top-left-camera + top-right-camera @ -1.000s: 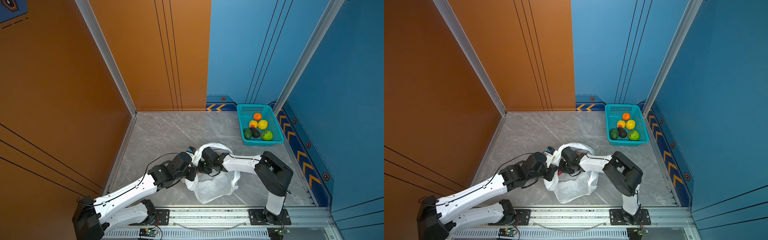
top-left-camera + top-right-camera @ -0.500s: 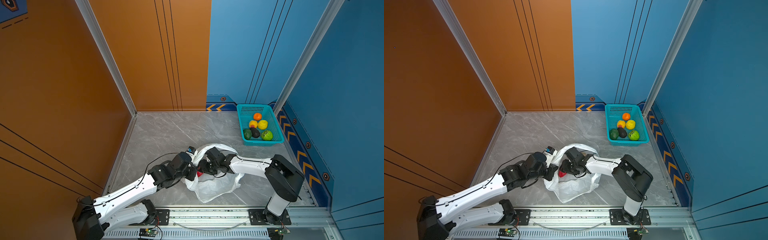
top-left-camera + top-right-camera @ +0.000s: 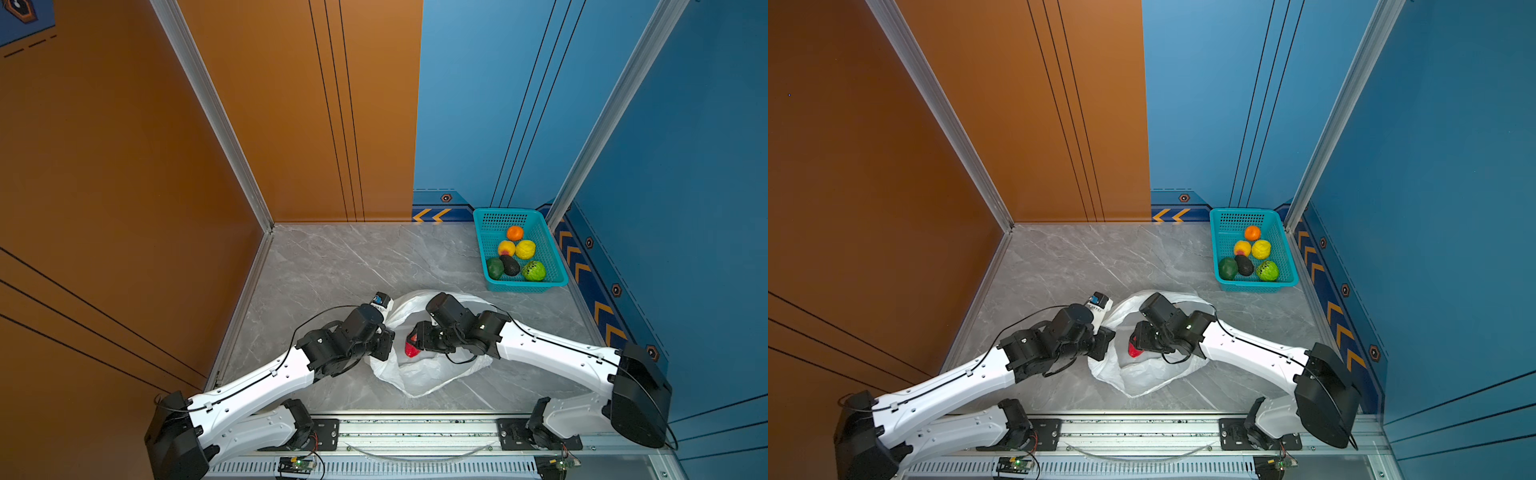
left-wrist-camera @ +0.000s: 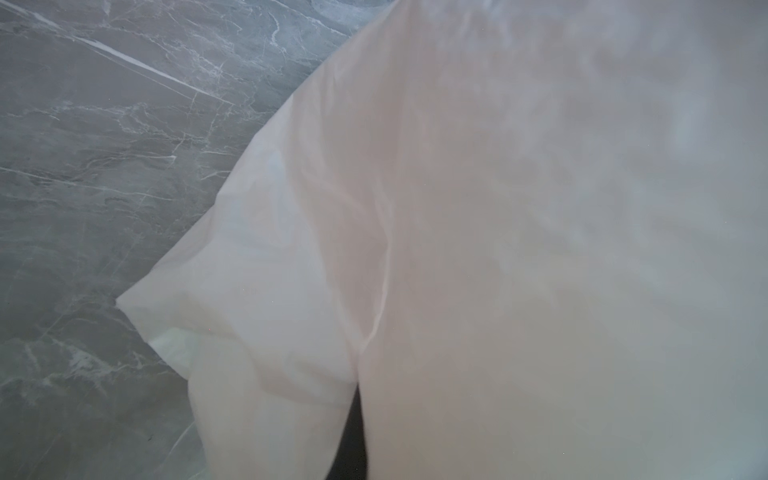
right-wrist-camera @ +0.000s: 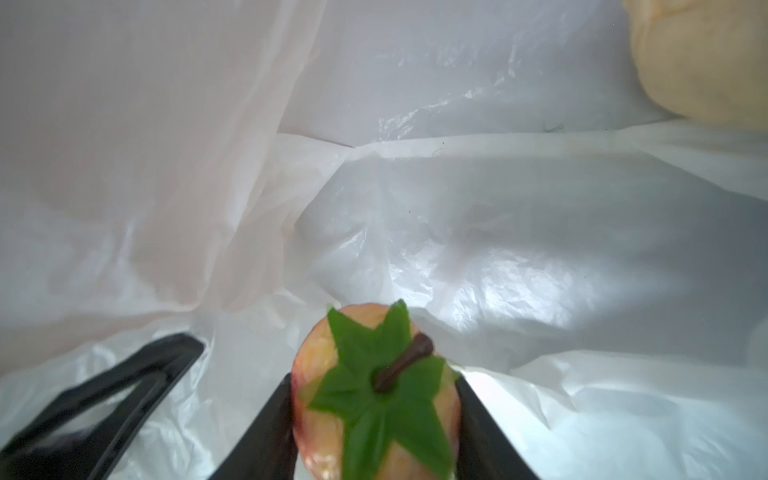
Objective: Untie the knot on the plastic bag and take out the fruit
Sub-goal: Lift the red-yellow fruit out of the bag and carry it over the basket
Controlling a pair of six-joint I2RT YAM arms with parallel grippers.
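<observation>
No word or number can be read anywhere; the marks are graphic only. A pair of orange chevrons (image 3: 432, 215) (image 3: 1170, 215) points left on the dark blue skirting band at the foot of the blue back wall, with a small hexagon emblem (image 3: 446, 198) (image 3: 1184, 198) above it. A row of orange chevrons (image 3: 602, 309) (image 3: 1335, 309) runs along the dark blue band under the right-hand blue wall, with hexagon badges (image 3: 616, 289) (image 3: 1345, 289) beside them. A blue sticker (image 3: 380, 298) (image 3: 1096, 298) on the white camera module carries print too small to read.
</observation>
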